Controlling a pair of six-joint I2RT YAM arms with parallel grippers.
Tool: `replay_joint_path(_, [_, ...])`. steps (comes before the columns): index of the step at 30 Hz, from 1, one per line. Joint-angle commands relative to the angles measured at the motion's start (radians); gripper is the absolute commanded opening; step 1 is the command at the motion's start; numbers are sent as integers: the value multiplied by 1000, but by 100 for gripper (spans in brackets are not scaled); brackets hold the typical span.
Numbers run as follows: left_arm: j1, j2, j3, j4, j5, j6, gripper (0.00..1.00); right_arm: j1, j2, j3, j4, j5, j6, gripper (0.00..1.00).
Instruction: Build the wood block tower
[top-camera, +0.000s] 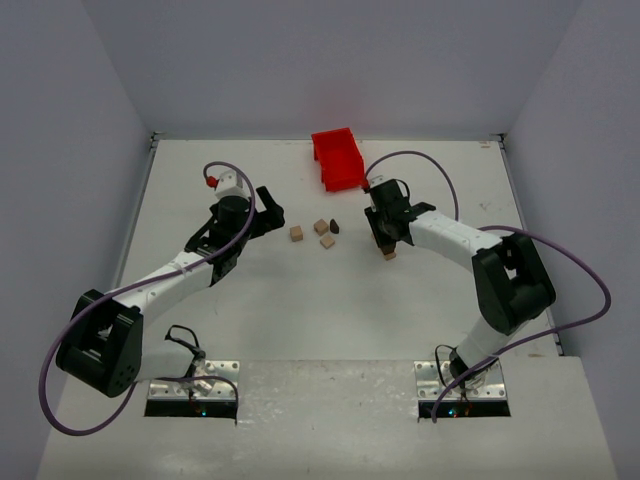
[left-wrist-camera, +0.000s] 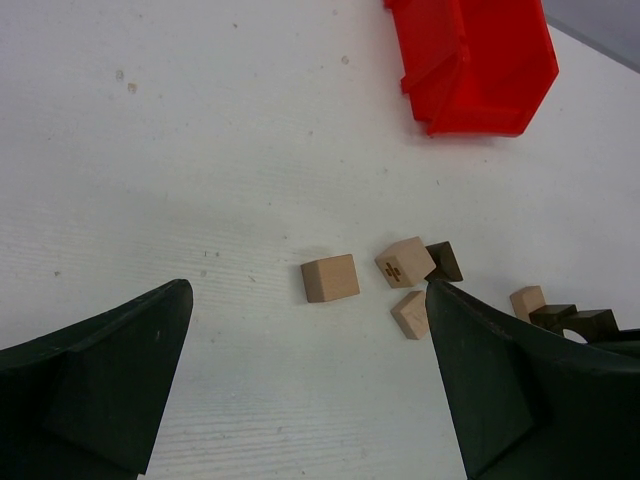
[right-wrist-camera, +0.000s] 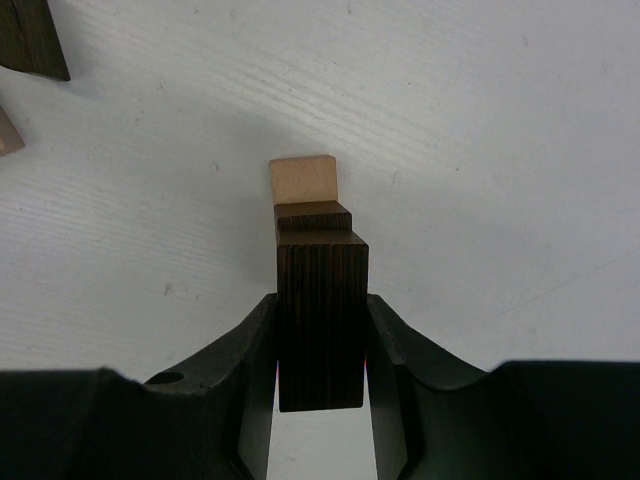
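Bin (top-camera: 337, 158) at the far edge of the table (top-camera: 300, 320). Nearward of the bin lay four loose blocks (top-camera: 321, 226), three tan and one dark. The right gripper (top-camera: 388, 240) stood near-right of the bin, over a tan block (top-camera: 390, 256). The left gripper (top-camera: 268, 213), spread wide, was near-left of it.

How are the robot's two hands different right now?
The left gripper is wide open and empty; the right gripper is opening around a dark block. The left gripper points at loose blocks lying on the table; the right gripper has its dark block close to a single pale block. Both are black with two fingers.
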Motion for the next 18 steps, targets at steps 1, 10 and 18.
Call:
replay_joint_path(1, [2,-30,-3,57,12,12,100,-6,-17,40,49,10,19,37])
replay_joint_path(10, [1,-30,-5,60,16,14,100,-7,-16,44,54,12,20,37])
replay_joint_path(18, [2,-30,-5,63,20,16,100,-8,-20,39,63,11,22,39])
